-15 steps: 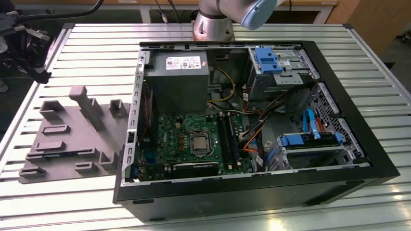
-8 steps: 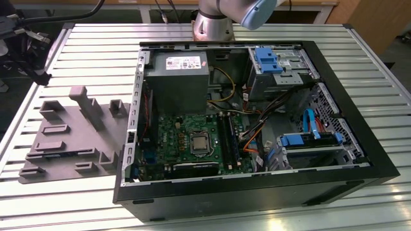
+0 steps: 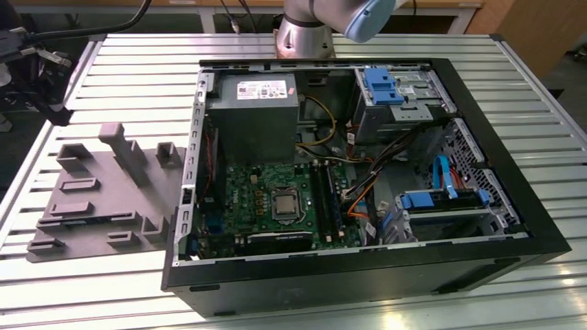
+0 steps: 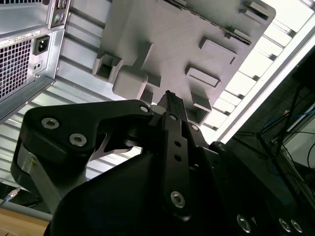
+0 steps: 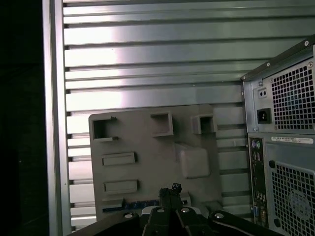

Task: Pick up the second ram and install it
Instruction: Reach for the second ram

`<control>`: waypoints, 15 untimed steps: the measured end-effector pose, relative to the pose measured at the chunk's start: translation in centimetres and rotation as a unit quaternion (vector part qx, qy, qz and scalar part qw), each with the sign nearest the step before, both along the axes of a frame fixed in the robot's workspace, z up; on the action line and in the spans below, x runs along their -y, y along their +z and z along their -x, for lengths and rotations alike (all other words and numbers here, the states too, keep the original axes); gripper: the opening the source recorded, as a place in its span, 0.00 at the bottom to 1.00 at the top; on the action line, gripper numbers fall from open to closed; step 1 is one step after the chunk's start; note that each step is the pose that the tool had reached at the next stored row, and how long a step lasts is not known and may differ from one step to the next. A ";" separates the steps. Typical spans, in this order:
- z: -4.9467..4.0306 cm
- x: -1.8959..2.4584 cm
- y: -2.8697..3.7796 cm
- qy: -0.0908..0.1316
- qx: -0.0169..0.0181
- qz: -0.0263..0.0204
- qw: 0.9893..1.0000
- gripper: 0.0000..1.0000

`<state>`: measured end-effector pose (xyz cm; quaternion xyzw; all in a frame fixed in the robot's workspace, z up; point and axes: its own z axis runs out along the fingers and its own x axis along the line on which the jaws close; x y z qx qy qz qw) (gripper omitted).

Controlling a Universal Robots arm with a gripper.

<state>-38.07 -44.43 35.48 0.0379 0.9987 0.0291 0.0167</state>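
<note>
The pincer [image 5: 170, 189] hangs high over the grey tray [image 3: 101, 206]; in both wrist views its two fingertips [image 4: 168, 97] look pressed together, with nothing between them.

The second ram [image 5: 130, 204] is not picked up; it lies in the tray as a thin dark strip with a little blue on it, just beside two flat raised bars [image 5: 118, 172]. In the first wrist view the fingertips stand near the strip's end, but well above it.

The tray lies flat on the ribbed metal counter [image 3: 110, 75], on the exterior view's left; it carries a tall post [image 3: 119, 148] and several low hollow blocks [image 3: 152, 227].

Just beside the tray, on the exterior view's right, lies the open computer case [image 3: 367, 275], on its side. Its back panel [image 5: 290, 147], with a power socket and vent holes, faces the tray.

Inside the case is the green motherboard [image 3: 275, 199]; the long black slots [image 3: 323, 196] run beside the processor socket, and I cannot tell if a stick sits in them. A grey power supply [image 3: 252, 117] fills the far corner; blue drive holders [image 3: 381, 86] are on the other side.

The base of the arm [image 3: 303, 31] stands on the counter behind the case.
</note>
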 end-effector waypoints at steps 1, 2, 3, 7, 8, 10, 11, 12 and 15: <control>0.01 0.05 -0.04 0.000 0.000 0.000 1.000 0.11; 0.03 0.09 -0.09 0.000 0.000 0.000 1.000 0.11; 0.04 0.14 -0.13 0.000 0.000 0.000 1.000 0.11; 0.11 0.34 -0.28 0.000 0.000 0.000 1.000 0.11; 0.12 0.39 -0.32 0.000 0.000 0.000 1.000 0.11; 0.15 0.47 -0.39 0.000 0.000 0.000 1.000 0.11; 0.17 0.52 -0.43 0.000 0.000 0.000 1.000 0.11; 0.18 0.57 -0.46 0.000 0.000 0.000 1.000 0.11; 0.23 0.69 -0.57 0.000 0.000 0.000 1.000 0.11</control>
